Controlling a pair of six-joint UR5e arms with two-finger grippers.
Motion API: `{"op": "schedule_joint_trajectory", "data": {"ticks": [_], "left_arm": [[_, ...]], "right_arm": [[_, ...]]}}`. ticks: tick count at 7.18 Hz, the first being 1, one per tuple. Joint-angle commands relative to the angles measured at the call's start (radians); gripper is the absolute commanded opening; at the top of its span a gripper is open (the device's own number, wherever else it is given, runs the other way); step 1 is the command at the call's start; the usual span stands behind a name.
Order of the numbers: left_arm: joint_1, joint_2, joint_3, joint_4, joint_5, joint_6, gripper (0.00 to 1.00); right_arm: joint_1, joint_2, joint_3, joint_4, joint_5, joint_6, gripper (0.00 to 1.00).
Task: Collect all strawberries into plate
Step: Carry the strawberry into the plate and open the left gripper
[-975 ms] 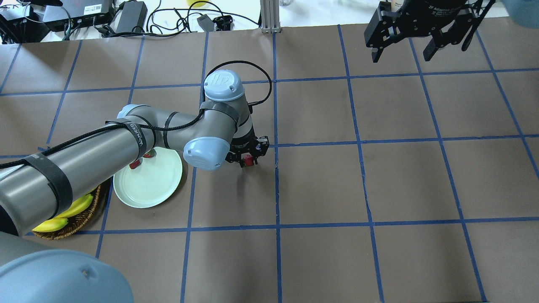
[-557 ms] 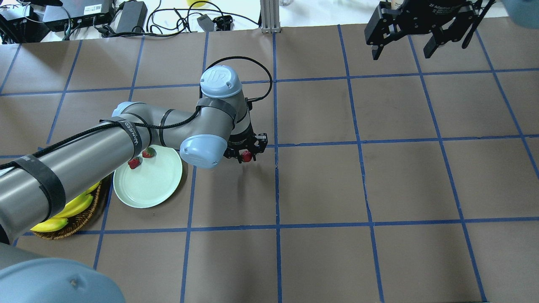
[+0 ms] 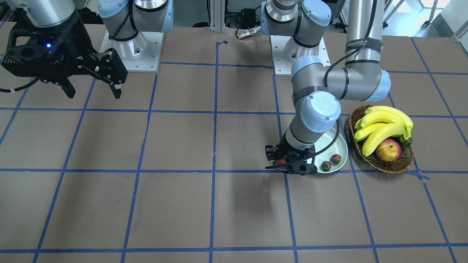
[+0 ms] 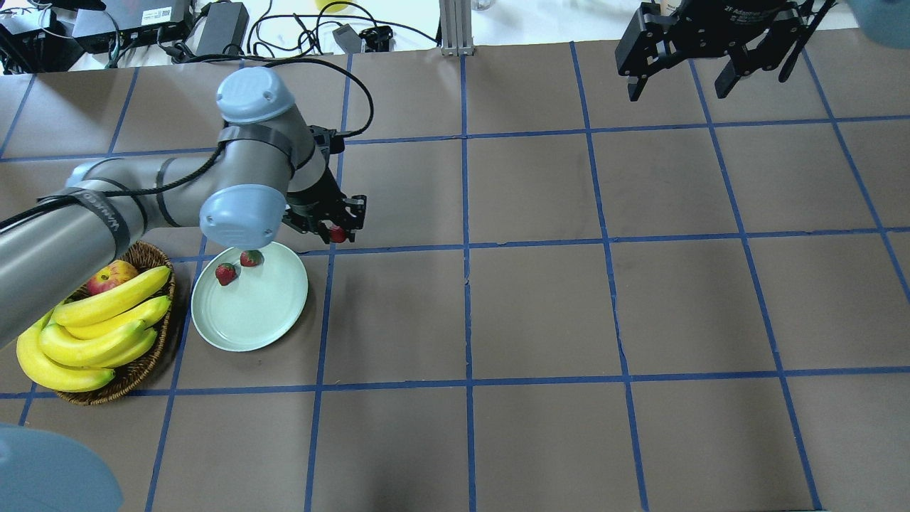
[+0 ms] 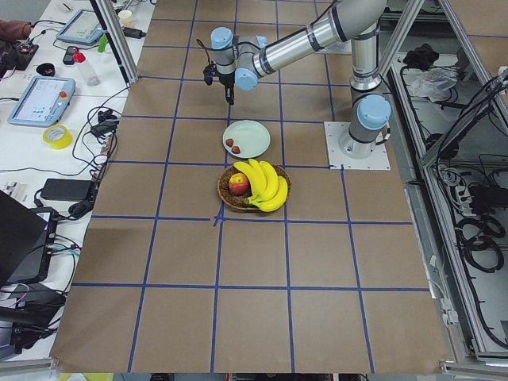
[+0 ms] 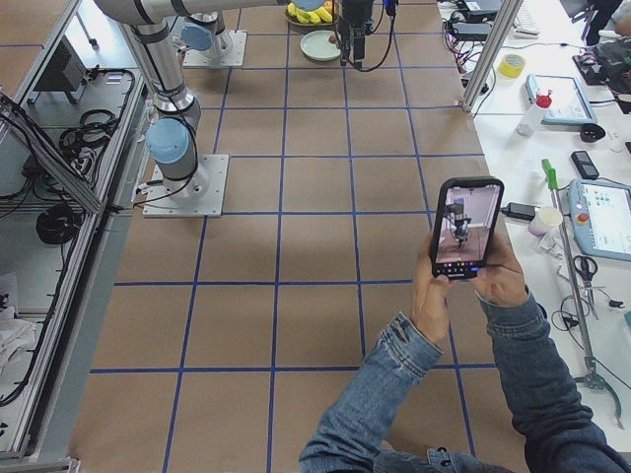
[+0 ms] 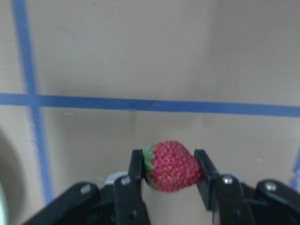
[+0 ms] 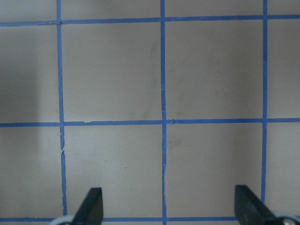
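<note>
My left gripper (image 4: 337, 232) is shut on a strawberry (image 7: 172, 166) and holds it above the table, just beyond the far right rim of the mint-white plate (image 4: 263, 316). The held strawberry also shows in the overhead view (image 4: 338, 234) and the front view (image 3: 281, 161). Two strawberries (image 4: 226, 273) (image 4: 249, 258) lie on the plate's far side; they show in the front view too (image 3: 335, 159) (image 3: 325, 166). My right gripper (image 4: 675, 85) is open and empty, high at the far right of the table, its fingertips (image 8: 91, 206) wide apart.
A brown wicker basket (image 4: 142, 366) with bananas (image 4: 99, 323) and a red-yellow apple (image 4: 110, 276) stands left of the plate. Cables and power bricks (image 4: 220, 28) lie beyond the table's far edge. A person holding a phone (image 6: 465, 232) stands at the table's right end.
My left arm has swung left and away from me, carrying the strawberry from the mid-table toward the plate's far right rim. The basket is now uncovered. The right gripper has stayed put.
</note>
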Motion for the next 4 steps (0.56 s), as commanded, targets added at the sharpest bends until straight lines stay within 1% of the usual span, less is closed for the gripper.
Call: {"op": "schedule_joint_trajectory", "data": {"ticks": [1,2,3,4], "left_arm": [[0.173,0.032,-0.003,-0.05,0.002,0.152,0.13],[0.224,0.042,-0.006,-0.072,0.01,0.192,0.13],[0.244,0.033,-0.023,-0.074,0.054,0.256,0.12],[0.247,0.039,-0.091,-0.045,0.05,0.264,0.12]], "right_arm": [[0.001,0.0,0.0,0.0,0.0,0.0,1.0],[0.001,0.0,0.0,0.0,0.0,0.0,1.0],[0.001,-0.002,0.0,0.0,0.0,0.0,1.0],[0.001,-0.002,0.0,0.0,0.0,0.0,1.0]]}}
